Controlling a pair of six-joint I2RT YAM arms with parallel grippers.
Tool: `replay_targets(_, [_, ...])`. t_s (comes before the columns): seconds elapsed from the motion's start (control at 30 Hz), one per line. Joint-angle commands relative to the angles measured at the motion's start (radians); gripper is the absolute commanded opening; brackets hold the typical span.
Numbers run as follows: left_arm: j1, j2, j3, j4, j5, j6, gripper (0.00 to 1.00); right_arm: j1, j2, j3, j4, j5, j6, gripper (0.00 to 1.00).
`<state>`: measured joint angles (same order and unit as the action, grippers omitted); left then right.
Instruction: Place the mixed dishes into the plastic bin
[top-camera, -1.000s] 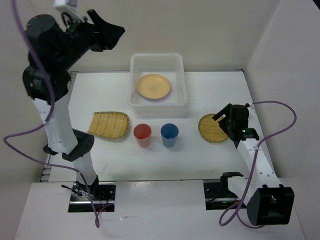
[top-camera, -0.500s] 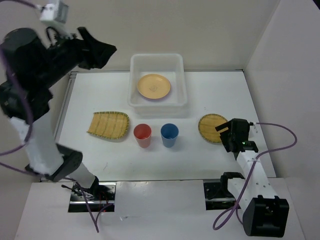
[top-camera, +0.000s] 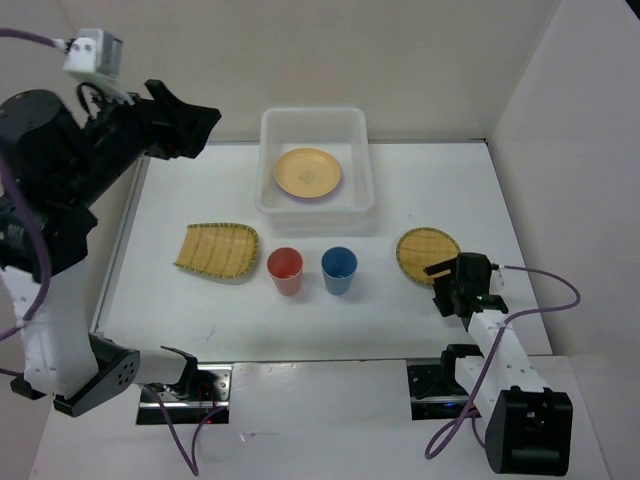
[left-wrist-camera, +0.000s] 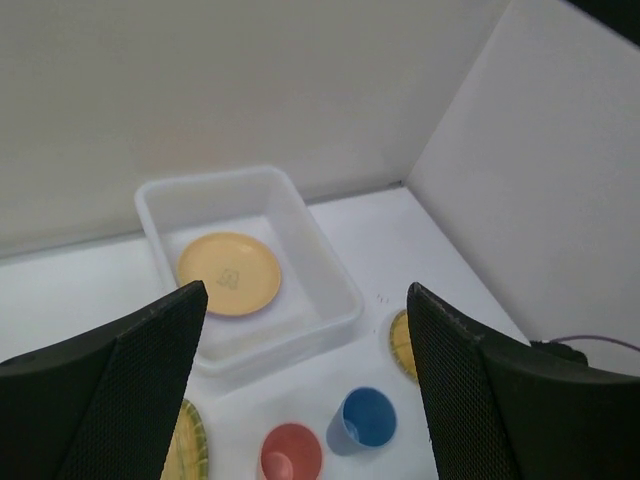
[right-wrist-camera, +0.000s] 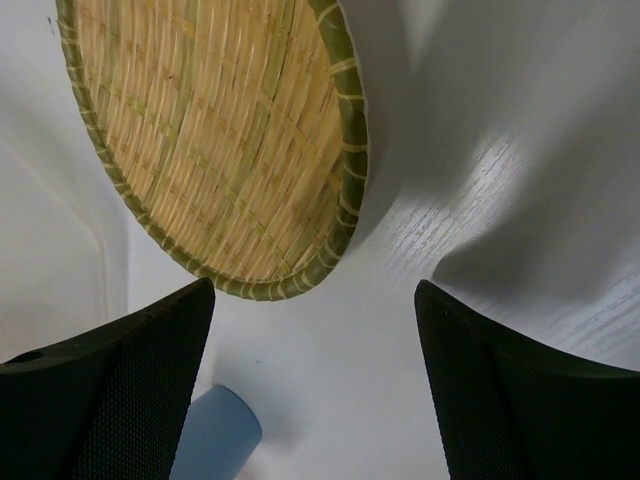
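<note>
Left claw (top-camera: 208, 128) raised over far left, jaws wide apart, empty. Squarish woven tray (top-camera: 218, 250), red cup (top-camera: 285, 268) on white surface (top-camera: 420, 190). Translucent round-cornered bin (top-camera: 312, 118) far centre, smooth orange plate (top-camera: 308, 172) inside. Blue cup (top-camera: 339, 267). Round tray (top-camera: 424, 254) right; only wrist view shows fine weave, green-bound rim. Right claw (top-camera: 443, 288) just near of it, spread, empty.

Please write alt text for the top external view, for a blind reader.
A plastic bin holding an orange-yellow plate stands on a white table; in front are a squarish tray, red cup, blue cup and round tray. The left gripper hangs open above left; the right gripper, open, is beside the round tray.
</note>
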<state>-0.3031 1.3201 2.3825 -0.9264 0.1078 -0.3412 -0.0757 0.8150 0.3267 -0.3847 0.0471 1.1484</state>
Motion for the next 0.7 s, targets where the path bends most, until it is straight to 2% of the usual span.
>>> replay_targets(0.0, [-0.002, 0.005, -0.069, 0.069, 0.035, 0.001, 0.88, -0.001, 0.012, -0.017, 0.125, -0.018, 0.020, 0.85])
replay_targets(0.27, [-0.002, 0.005, -0.078, 0.103, 0.064, -0.009, 0.89, -0.010, 0.090, -0.017, 0.230, -0.047, 0.092, 0.80])
replay_targets(0.53, [-0.002, 0.014, -0.078, 0.112, 0.073, -0.009, 0.89, -0.073, 0.251, 0.015, 0.325, -0.125, 0.074, 0.77])
replay_targets(0.67, [-0.002, 0.047, -0.020, 0.078, 0.064, 0.001, 0.90, -0.105, 0.276, 0.015, 0.362, -0.148, 0.102, 0.73])
